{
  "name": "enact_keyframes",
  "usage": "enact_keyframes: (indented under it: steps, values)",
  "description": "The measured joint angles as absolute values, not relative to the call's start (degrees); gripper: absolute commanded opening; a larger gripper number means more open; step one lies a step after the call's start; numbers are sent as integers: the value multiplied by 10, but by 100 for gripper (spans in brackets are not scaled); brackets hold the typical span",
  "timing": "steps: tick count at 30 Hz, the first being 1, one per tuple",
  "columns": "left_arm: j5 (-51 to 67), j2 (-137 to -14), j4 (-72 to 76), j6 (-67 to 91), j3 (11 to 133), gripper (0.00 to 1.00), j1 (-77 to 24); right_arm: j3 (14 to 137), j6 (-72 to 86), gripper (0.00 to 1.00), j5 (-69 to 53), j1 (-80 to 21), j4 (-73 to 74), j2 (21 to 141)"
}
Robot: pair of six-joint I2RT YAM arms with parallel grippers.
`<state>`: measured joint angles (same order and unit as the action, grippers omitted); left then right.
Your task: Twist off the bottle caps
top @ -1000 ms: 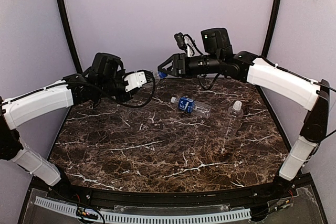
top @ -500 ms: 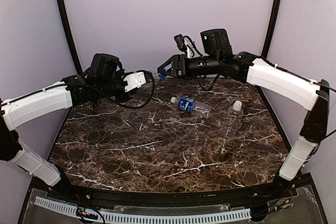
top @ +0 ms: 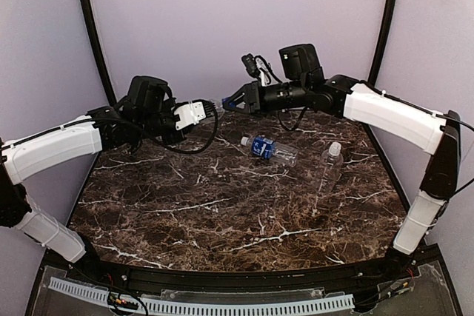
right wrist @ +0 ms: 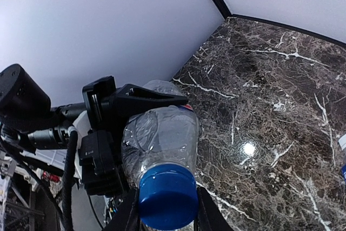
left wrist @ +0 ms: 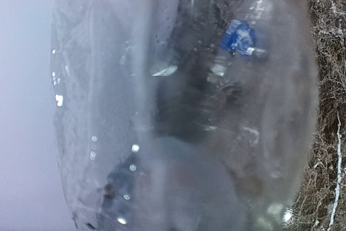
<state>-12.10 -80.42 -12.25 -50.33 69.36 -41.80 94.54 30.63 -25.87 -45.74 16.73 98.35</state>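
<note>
Both were closed: the left gripper (top: 210, 107) around the bottle (right wrist: 162, 133), the right gripper (right wrist: 168, 212) pinching the blue cap (right wrist: 167, 194) between its fingers.

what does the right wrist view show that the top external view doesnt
Only the right wrist: the round blue plastic cap close up, with the right tool pinching its sides. Only the top external: a plain clear plastic bottle on the table. Both: a blue-labelled clear plastic bottle on the table, and the left tool holding the third clear plastic bottle in the air over the dark marble table.
</note>
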Motion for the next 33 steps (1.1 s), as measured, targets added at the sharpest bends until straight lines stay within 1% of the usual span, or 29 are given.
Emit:
enact_keyframes:
  steps: [2,6,8,12,16,22,27,29,33]
  values:
    - [-121,-804,-125,-504,693,28,-417,948,306,15,-272,-456,166,989]
    - [-122,-803,-126,-504,693,28,-417,951,294,8,-286,-452,163,994]
    - [-122,-802,-125,-504,693,28,-418,952,289,0,-288,-452,164,994]
    - [-116,-798,-128,-504,690,27,-418,952,253,0,-296,-451,163,992]
    - [-74,-792,-153,-506,691,27,-418,925,160,0,-317,-451,155,973]
    - [68,-790,-285,-513,716,25,-421,809,-86,0,-339,-484,147,888]
    - [198,-791,-421,-549,747,25,-426,736,-343,0,-332,-555,141,817]
    - [225,-791,-465,-554,754,25,-428,728,-410,0,-329,-571,136,803]
    - [241,-801,-499,-552,757,24,-423,728,-518,0,-301,-594,124,779]
